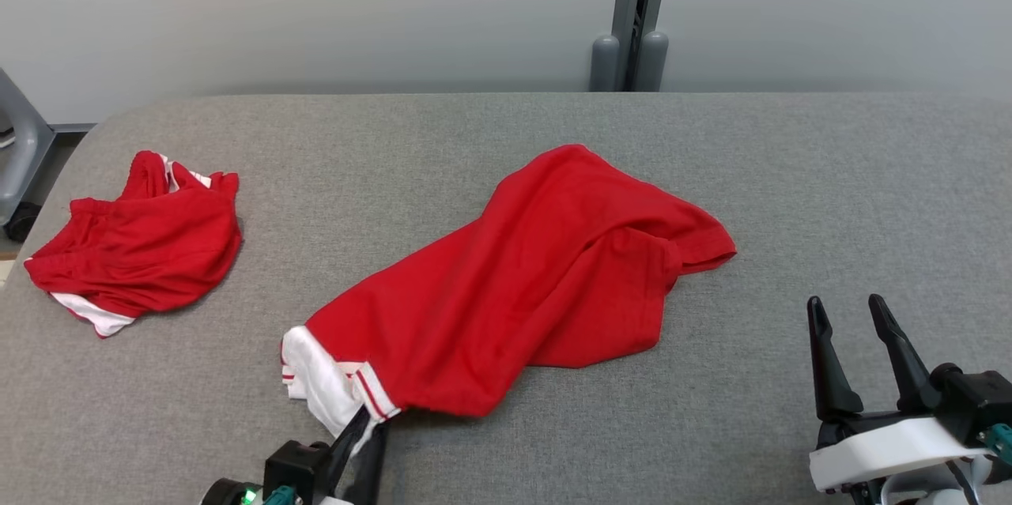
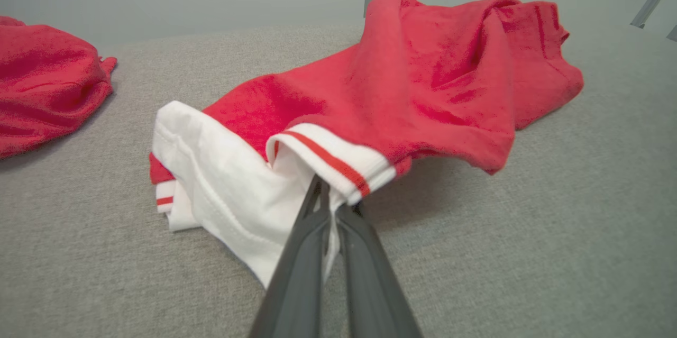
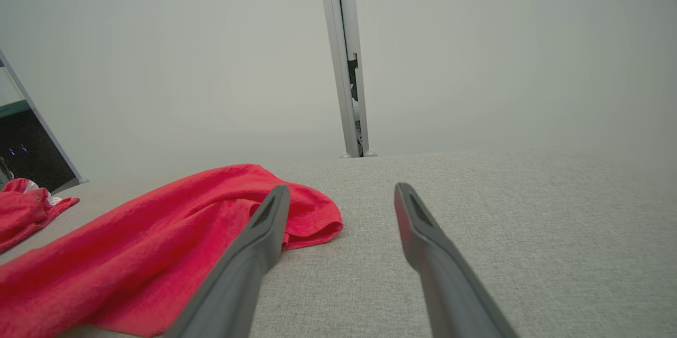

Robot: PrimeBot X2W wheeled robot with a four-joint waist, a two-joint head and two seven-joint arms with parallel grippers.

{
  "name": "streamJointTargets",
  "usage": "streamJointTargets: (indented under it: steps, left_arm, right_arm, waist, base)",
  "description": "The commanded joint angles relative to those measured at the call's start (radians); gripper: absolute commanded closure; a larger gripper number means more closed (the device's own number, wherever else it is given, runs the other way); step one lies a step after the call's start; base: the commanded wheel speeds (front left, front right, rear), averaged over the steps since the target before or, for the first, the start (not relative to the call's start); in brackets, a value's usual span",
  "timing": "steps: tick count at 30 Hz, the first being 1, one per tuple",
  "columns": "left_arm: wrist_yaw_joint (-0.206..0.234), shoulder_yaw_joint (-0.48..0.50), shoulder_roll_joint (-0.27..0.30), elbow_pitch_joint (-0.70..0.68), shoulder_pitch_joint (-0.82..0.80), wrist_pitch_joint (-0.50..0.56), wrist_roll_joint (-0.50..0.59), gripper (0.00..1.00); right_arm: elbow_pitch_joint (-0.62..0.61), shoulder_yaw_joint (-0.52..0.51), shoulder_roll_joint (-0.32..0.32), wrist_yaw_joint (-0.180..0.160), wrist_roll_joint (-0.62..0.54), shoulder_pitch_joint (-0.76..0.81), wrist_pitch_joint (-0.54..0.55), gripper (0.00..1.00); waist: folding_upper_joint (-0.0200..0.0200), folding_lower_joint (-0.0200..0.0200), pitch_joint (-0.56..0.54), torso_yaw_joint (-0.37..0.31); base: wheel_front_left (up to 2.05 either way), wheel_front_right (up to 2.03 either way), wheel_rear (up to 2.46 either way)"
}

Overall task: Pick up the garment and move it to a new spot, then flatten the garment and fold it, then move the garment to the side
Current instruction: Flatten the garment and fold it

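**Red garment being let go at its white trim**

Head view: the red garment (image 1: 538,268) lies crumpled in a long diagonal across the middle of the grey padded table (image 1: 791,157), its white trim (image 1: 324,378) at the near end. The left gripper (image 1: 360,426) comes up from the bottom edge with its fingers starting to open on that trim. The right gripper (image 1: 846,303) rests well apart at the lower right, fingers spread and holding nothing. A second red garment (image 1: 138,252) sits bunched at the far left.

Left wrist view: the left gripper (image 2: 330,200) is opening around a thin layer of the white trim (image 2: 227,184) just under the red-striped cuff, and the rest of the red garment (image 2: 433,79) trails away in folds. The bite looks shallow, so a slow, steady lift should keep the cloth from slipping out. Lifting high enough for the far end to clear the table should keep it from dragging, and the new spot is best kept away from the second red garment (image 2: 42,84).

Right wrist view: the right gripper (image 3: 342,190) hangs with its fingers wide apart over bare fabric, just beside the far edge of the red garment (image 3: 132,243). From there it could take a second corner for the flattening.

As for containers, the table is what bears things here; both garments lie directly on it.
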Motion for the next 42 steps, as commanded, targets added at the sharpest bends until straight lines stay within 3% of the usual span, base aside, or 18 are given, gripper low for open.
streamJointTargets:
  steps: [1,7,13,23,31,42]
  left_arm:
    - [-0.005,-0.001,0.001,-0.002,0.002,-0.004,-0.006,0.00]
    - [0.013,0.007,-0.012,-0.081,0.015,-0.020,-0.017,0.00]
    - [0.027,0.046,0.013,-0.217,0.021,-0.021,-0.009,0.00]
    - [0.081,0.202,0.032,-0.355,0.049,-0.019,-0.024,0.00]
    - [0.089,0.282,0.026,-0.356,0.099,-0.019,-0.033,0.00]
    - [0.073,0.296,0.005,-0.326,0.104,-0.019,-0.010,0.00]
  right_arm:
    - [0.004,-0.005,-0.006,0.000,-0.006,0.007,-0.005,0.00]
    - [0.002,-0.013,-0.002,0.000,-0.009,0.026,-0.005,0.00]
    - [0.002,-0.012,0.003,0.000,-0.011,0.029,-0.005,0.00]
    - [0.006,-0.001,0.001,0.000,-0.013,0.037,-0.005,0.00]
    - [0.006,0.003,-0.010,0.000,-0.014,0.049,-0.005,0.00]
    - [0.029,0.028,-0.025,0.000,-0.005,0.047,-0.005,0.00]
  waist:
    - [0.0000,0.0000,-0.005,0.004]
    - [0.0000,0.0000,-0.025,0.027]
    - [0.0000,0.0000,-0.037,0.043]
    - [0.0000,0.0000,-0.057,0.018]
    - [0.0000,0.0000,-0.057,-0.012]
    - [0.0000,0.0000,-0.063,-0.006]
  base:
    - [0.00,0.00,0.00]
    - [0.00,0.00,0.00]
    - [0.00,0.00,0.00]
    - [0.00,0.00,0.00]
    - [0.00,0.00,0.00]
    - [0.00,0.00,0.00]
